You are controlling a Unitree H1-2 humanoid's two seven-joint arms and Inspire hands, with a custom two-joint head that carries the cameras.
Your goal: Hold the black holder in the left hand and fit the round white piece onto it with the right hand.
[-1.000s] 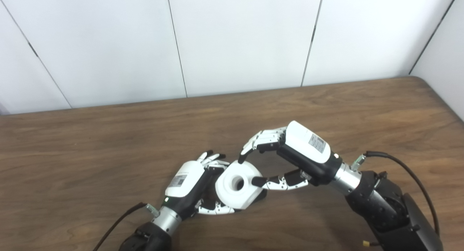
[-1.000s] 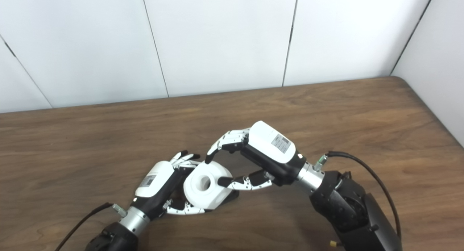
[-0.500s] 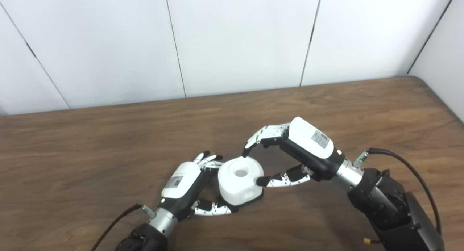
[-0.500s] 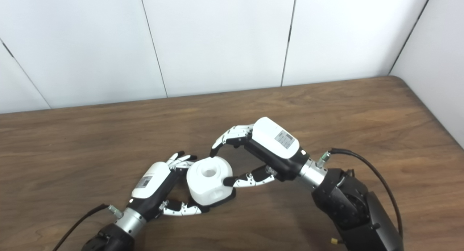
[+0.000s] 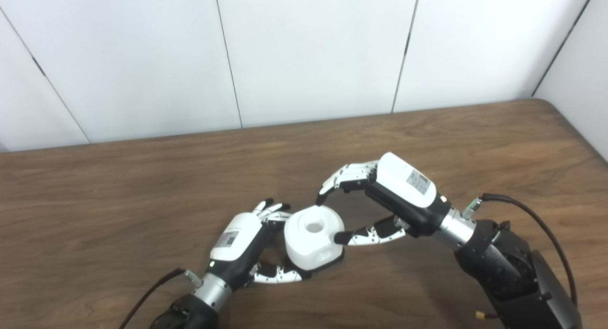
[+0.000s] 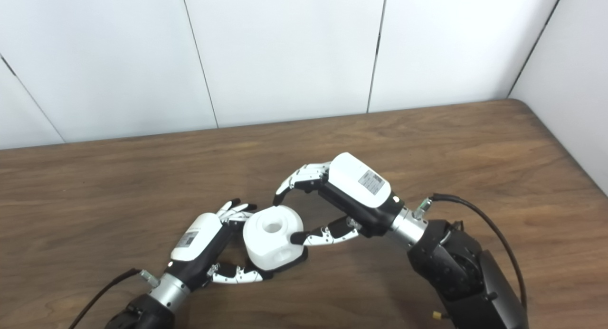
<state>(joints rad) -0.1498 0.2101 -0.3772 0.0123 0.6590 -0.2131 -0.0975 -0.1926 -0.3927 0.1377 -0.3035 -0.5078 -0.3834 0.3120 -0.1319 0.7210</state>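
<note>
The round white piece (image 5: pixel 311 241) stands with its hole facing up, seated on the black holder (image 6: pixel 295 262). Only a dark rim of the holder shows under the piece's lower right side. My left hand (image 5: pixel 236 236) cups this stack from the left, fingers behind it and thumb (image 5: pixel 278 274) curled along its front base. My right hand (image 5: pixel 401 189) reaches in from the right. Its thumb tip (image 5: pixel 341 237) presses the white piece's right side, and its fingertips (image 5: pixel 320 199) sit at the back top edge. The stack rests low, on or near the table.
The brown wooden table (image 5: pixel 118 191) runs wide to the left and behind the hands. White wall panels (image 5: pixel 308 49) close off the far edge, and the table's right edge (image 6: pixel 570 158) meets a side wall. A black cable (image 5: pixel 527 215) loops over my right forearm.
A second ago the white piece was tilted with its hole toward me; it has since turned hole-up and sunk lower. My left hand shifted slightly left, my right hand slightly right; almost nothing moved in the last half second.
</note>
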